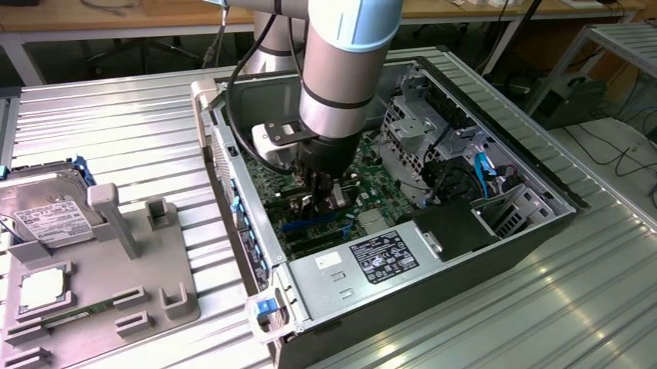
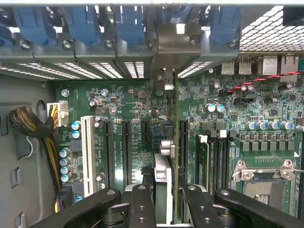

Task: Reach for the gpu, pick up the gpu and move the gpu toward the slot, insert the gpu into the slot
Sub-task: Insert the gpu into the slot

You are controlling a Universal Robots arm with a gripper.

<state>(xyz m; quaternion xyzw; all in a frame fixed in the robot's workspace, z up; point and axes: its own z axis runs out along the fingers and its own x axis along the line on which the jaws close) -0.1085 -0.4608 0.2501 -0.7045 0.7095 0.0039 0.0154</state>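
My exterior camera looked down from high and well back on the open black computer case (image 1: 513,238). My wrist camera sat close inside it, facing straight down the green motherboard (image 2: 142,109) (image 1: 375,181), which both views shared.

My arm (image 1: 344,69) reaches steeply down, wrist nearly vertical. My gripper (image 2: 164,190) points straight down, both black fingers (image 2: 142,204) drawn in close, clamped on the gpu's (image 2: 164,166) edge.

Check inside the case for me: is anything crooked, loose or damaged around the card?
Nothing stands out. The gpu stands edge-on and upright in the hand, its bracket running straight up to the case's rear wall. The motherboard looks intact.
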